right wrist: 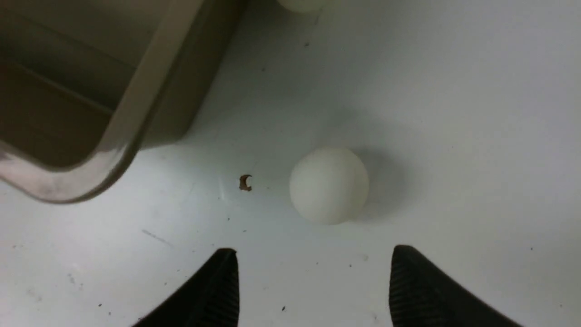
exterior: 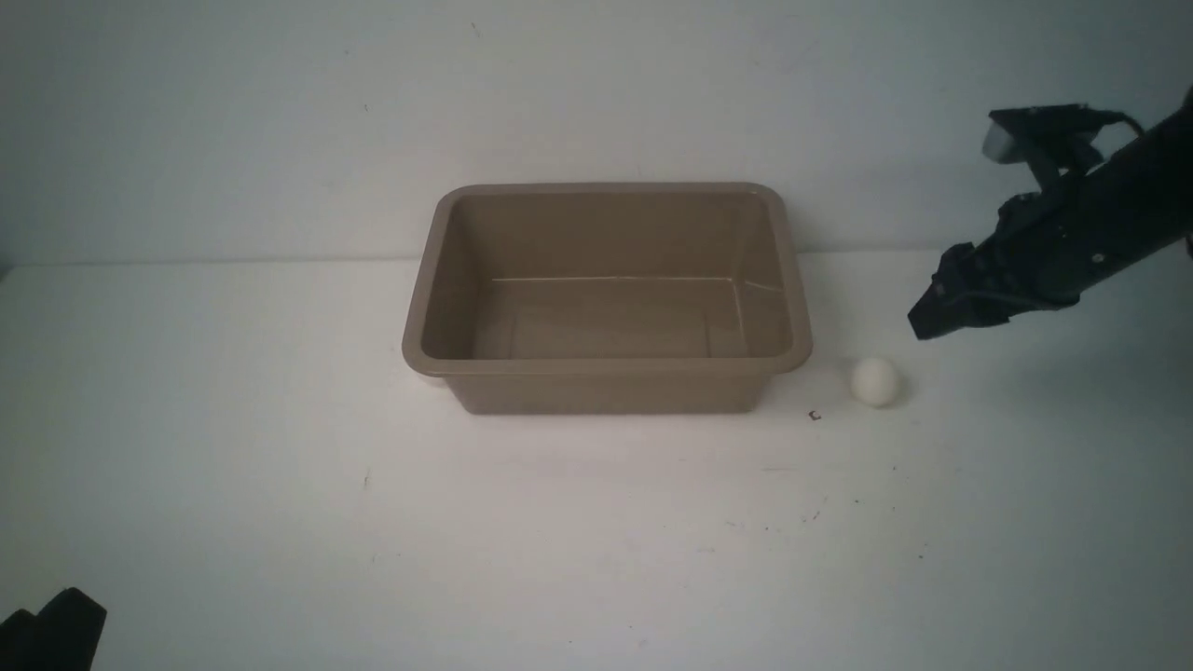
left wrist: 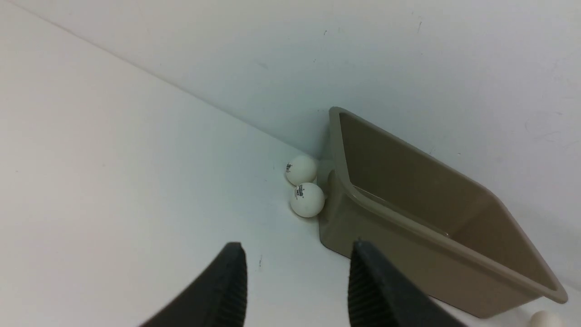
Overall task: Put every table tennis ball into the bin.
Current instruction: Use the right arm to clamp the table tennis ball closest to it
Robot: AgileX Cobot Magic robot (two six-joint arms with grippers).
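Observation:
The taupe bin (exterior: 606, 366) stands empty mid-table against the back wall. One white table tennis ball (exterior: 875, 381) lies on the table just right of it. My right gripper (exterior: 932, 321) hovers above and to the right of that ball. In the right wrist view the ball (right wrist: 329, 184) lies just ahead of the open right gripper (right wrist: 313, 250), nothing between its fingers. My left gripper (exterior: 47, 638) hovers at the near left. The left gripper (left wrist: 297, 247) is open and empty, and faces two logo-printed balls (left wrist: 301, 170) (left wrist: 307, 199) at the bin's (left wrist: 408, 218) far left corner, a third ball (left wrist: 325, 170) half hidden there.
A small brown fleck (exterior: 815, 416) lies on the table between the bin and the right ball. The wall rises right behind the bin. Another ball (right wrist: 302, 3) peeks in at the edge of the right wrist view.

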